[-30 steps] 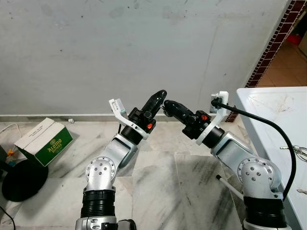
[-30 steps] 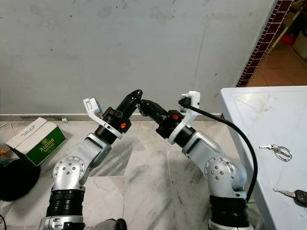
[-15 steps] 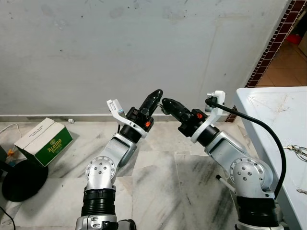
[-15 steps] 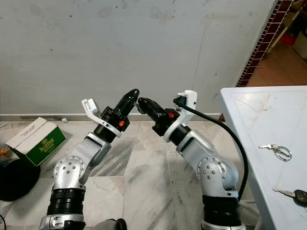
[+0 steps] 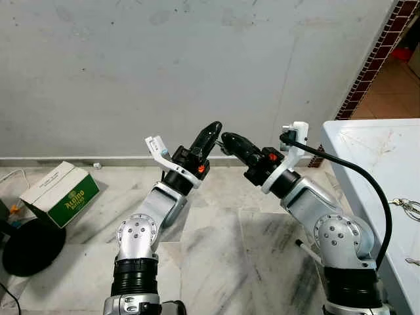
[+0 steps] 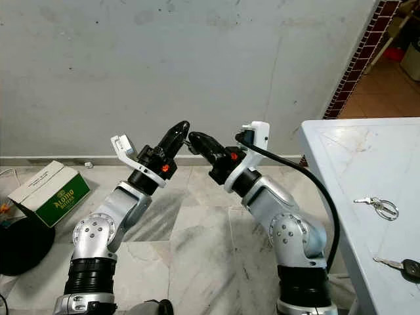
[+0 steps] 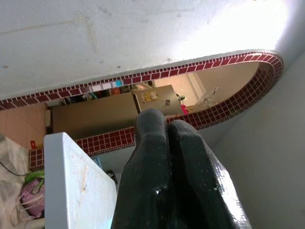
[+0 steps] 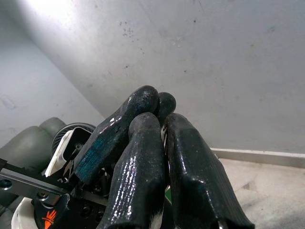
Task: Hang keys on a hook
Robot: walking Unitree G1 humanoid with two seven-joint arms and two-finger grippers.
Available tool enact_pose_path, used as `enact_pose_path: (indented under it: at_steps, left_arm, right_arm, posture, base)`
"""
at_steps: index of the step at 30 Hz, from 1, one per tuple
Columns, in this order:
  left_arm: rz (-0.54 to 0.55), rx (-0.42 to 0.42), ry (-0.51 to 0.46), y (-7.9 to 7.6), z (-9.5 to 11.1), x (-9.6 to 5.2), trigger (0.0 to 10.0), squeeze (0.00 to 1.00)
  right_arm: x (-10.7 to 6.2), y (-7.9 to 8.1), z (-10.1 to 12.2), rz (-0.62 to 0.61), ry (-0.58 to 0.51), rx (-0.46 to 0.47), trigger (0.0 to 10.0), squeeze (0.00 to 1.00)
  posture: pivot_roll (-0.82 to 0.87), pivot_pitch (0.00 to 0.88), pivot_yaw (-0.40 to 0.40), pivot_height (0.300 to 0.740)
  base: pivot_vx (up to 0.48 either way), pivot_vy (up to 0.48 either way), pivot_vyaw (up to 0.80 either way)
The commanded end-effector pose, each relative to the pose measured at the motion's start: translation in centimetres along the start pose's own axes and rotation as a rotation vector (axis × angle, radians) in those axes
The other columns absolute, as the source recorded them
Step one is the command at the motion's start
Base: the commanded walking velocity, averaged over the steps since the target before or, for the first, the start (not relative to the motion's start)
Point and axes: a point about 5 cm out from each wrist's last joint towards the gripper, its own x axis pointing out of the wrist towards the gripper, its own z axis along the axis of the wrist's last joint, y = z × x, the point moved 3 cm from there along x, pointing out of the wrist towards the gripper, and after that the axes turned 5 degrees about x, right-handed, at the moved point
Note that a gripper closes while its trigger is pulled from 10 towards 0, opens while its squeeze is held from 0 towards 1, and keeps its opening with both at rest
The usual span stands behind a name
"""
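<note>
A key ring (image 6: 378, 207) with several keys lies on the white table (image 6: 341, 164) at my right. A second key with a black fob (image 6: 403, 266) rests nearer the table's front edge. Both arms are raised in front of the grey wall, well left of the table. My left gripper (image 5: 213, 128) is shut on one end of a key, pointing up and right. My right gripper (image 5: 228, 139) is shut too, pointing up and left, its tip almost touching the left one. In the right wrist view my own shut fingers (image 8: 143, 133) sit just beside the left gripper's fingers (image 8: 119, 131).
A green and white carton (image 5: 60, 193) and a round black object (image 5: 29, 246) sit on the marble floor at far left. A dark red tiled edge (image 5: 374, 62) borders a doorway at the upper right. A black cable (image 6: 315, 190) loops off my right forearm.
My right arm has swung a little to the left, bringing its shut tip closer to the left gripper. The left gripper has shifted slightly left as well.
</note>
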Motion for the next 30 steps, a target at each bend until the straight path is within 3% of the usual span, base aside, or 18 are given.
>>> enact_pose_path:
  at_steps: [1,2,3,4,30]
  left_arm:
    - [-0.018,-0.03,-0.073,-0.29,0.98,0.1,0.0,0.0]
    - [-0.018,-0.03,-0.073,-0.29,0.98,0.1,0.0,0.0]
    - [-0.018,-0.032,-0.072,-0.32,0.89,0.18,0.0,0.0]
    - [-0.018,-0.034,-0.072,-0.32,0.83,0.21,0.0,0.0]
    - [-0.011,-0.023,-0.067,-0.17,0.79,0.22,0.0,0.0]
  right_arm:
    - [-0.52,-0.92,1.37,-0.047,-0.059,-0.034,10.0,0.0]
    - [-0.52,-0.92,1.37,-0.047,-0.059,-0.034,10.0,0.0]
    - [-0.45,-0.83,1.3,-0.043,-0.059,-0.033,10.0,0.29]
    - [-0.42,-0.76,1.27,-0.037,-0.059,-0.03,10.0,1.0]
    - [-0.55,-1.47,1.52,-0.073,-0.062,-0.073,10.0,1.0]
  posture:
    - [-0.11,0.107,0.024,0.74]
    - [-0.11,0.107,0.024,0.74]
    - [-0.11,0.107,0.024,0.74]
    - [-0.11,0.107,0.024,0.74]
    - [-0.11,0.108,0.022,0.74]
  base:
    - [0.0,0.0,0.0]
    - [0.0,0.0,0.0]
    - [0.0,0.0,0.0]
    - [0.0,0.0,0.0]
    - [0.0,0.0,0.0]
